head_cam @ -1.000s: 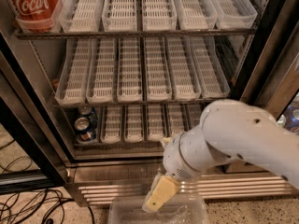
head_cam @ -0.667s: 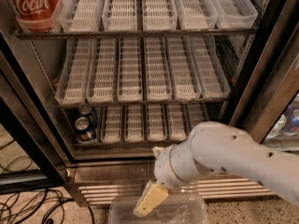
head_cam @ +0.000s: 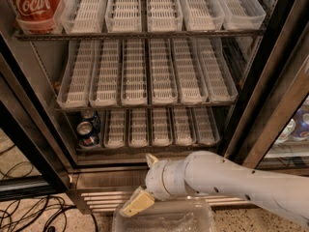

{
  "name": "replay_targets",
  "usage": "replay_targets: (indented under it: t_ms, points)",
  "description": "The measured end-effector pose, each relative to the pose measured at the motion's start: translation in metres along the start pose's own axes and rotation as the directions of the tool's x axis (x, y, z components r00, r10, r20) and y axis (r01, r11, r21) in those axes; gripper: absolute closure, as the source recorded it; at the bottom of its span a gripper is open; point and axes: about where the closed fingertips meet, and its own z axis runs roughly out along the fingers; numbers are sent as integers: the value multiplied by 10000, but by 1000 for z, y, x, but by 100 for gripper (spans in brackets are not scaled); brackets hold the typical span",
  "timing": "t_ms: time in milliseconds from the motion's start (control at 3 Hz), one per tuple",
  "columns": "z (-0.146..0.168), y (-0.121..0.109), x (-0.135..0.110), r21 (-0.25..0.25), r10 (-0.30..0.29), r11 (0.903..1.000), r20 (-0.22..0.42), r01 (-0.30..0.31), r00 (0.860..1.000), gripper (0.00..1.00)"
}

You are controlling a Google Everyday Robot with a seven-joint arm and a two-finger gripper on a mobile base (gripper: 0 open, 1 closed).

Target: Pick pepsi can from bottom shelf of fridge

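Two blue pepsi cans stand one behind the other in the leftmost lane of the fridge's bottom shelf (head_cam: 159,149). The front pepsi can (head_cam: 86,134) shows its silver top and pull tab. The second one (head_cam: 91,117) is right behind it. My gripper (head_cam: 137,183) is low in front of the fridge's steel base (head_cam: 104,178), right of and below the cans and well apart from them. Its cream fingers (head_cam: 137,202) are spread and hold nothing.
A large red Coca-Cola can (head_cam: 36,4) stands top left on the upper rack. A clear plastic container (head_cam: 166,219) lies under my arm. Cables (head_cam: 29,211) lie on the floor at left. A black door frame (head_cam: 270,86) stands at right, with cans (head_cam: 295,127) behind its glass.
My arm has swung left and down along the fridge base. The wrist has turned, so a second fingertip now shows above it. The cans have not moved.
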Motion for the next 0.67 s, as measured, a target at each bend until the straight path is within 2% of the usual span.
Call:
replay_targets:
  t_ms: [333, 667]
  points:
    - [25, -6, -31, 398, -144, 9992, 1245, 95, 9921, 0]
    - [25, -6, -31, 399, -145, 9992, 1246, 96, 9921, 0]
